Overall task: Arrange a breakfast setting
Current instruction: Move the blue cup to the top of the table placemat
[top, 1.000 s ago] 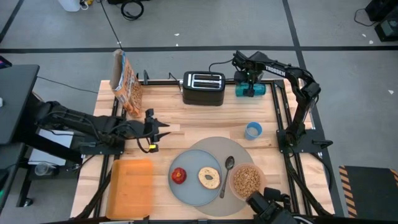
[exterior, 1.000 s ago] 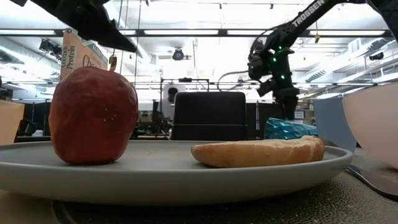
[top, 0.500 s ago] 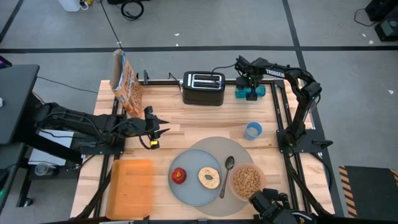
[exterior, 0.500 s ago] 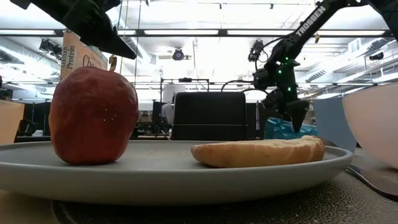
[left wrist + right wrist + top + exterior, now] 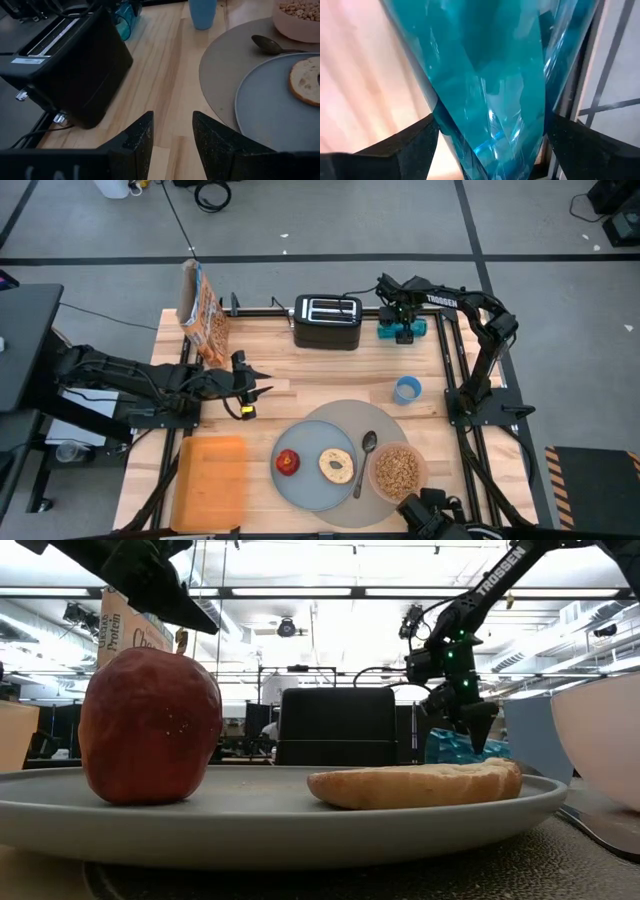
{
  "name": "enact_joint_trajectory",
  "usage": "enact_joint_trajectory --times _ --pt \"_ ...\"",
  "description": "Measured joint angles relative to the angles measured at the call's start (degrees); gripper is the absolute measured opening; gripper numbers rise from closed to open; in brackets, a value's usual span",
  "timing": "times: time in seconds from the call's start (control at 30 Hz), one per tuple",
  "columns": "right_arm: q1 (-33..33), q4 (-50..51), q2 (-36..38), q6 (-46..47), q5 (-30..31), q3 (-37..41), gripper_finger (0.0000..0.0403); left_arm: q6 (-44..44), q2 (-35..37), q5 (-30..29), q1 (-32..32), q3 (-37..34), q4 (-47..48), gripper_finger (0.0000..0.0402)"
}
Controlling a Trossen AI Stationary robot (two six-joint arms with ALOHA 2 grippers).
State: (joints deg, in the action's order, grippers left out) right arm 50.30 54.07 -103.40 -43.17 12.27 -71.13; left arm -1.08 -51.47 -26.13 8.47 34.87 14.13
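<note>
The teal tumbler (image 5: 385, 330) lies on its side at the table's far right, beside the black toaster (image 5: 327, 321). My right gripper (image 5: 404, 323) is over it, pointing down, open, with one finger (image 5: 400, 145) on each side of the tumbler's body (image 5: 490, 90). The grey mat (image 5: 345, 413) carries the grey-blue plate (image 5: 310, 485) with the red fruit (image 5: 288, 462) and bagel (image 5: 336, 466), the spoon (image 5: 366, 450) and the pink bowl of cereal (image 5: 397, 469). My left gripper (image 5: 262, 388) is open and empty over the bare wood left of the mat. My right gripper straddles the tumbler's body (image 5: 490, 90) from above, with its fingers across the lying tumbler. I cannot tell whether the fingers touch it. The tumbler rests on the table.
A cereal box (image 5: 200, 315) stands at the far left. An orange tray (image 5: 211, 482) lies at the near left. A small light-blue cup (image 5: 407, 389) stands between the tumbler and the mat. The table frame's rails (image 5: 445, 350) run close to the right of the tumbler.
My right gripper has gone down onto the tumbler and a little toward the table's right edge, and its fingers now reach down around the tumbler. The tumbler has stayed where it lay.
</note>
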Motion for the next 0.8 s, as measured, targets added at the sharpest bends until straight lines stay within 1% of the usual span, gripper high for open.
enact_joint_trajectory --times 0.13,0.23,0.33,0.5,0.67,0.8 --pt "-1.4 1.9 1.0 0.9 -1.1 -0.2 0.0347 0.5 1.2 0.0 0.0 0.0 -0.7 0.0144" --pt "-2.5 2.7 2.3 2.8 -3.3 -0.6 0.0346 1.8 1.7 0.0 0.0 0.0 -4.0 0.0144" --pt "-3.3 4.0 2.8 3.6 -3.5 -0.8 0.0345 2.8 1.7 0.6 0.0 0.0 -6.3 0.0144" --pt "-5.3 6.3 2.8 5.7 -3.8 -0.8 0.0344 2.2 1.7 1.9 0.3 0.0 -7.0 0.0144" --pt "-7.5 7.2 2.8 7.8 -7.0 -0.8 0.0344 1.7 1.7 2.0 0.9 0.0 -8.5 0.0144" --pt "-10.2 7.2 2.8 8.5 -7.7 -0.8 0.0338 1.7 1.6 2.0 2.0 0.0 -10.3 0.0144"
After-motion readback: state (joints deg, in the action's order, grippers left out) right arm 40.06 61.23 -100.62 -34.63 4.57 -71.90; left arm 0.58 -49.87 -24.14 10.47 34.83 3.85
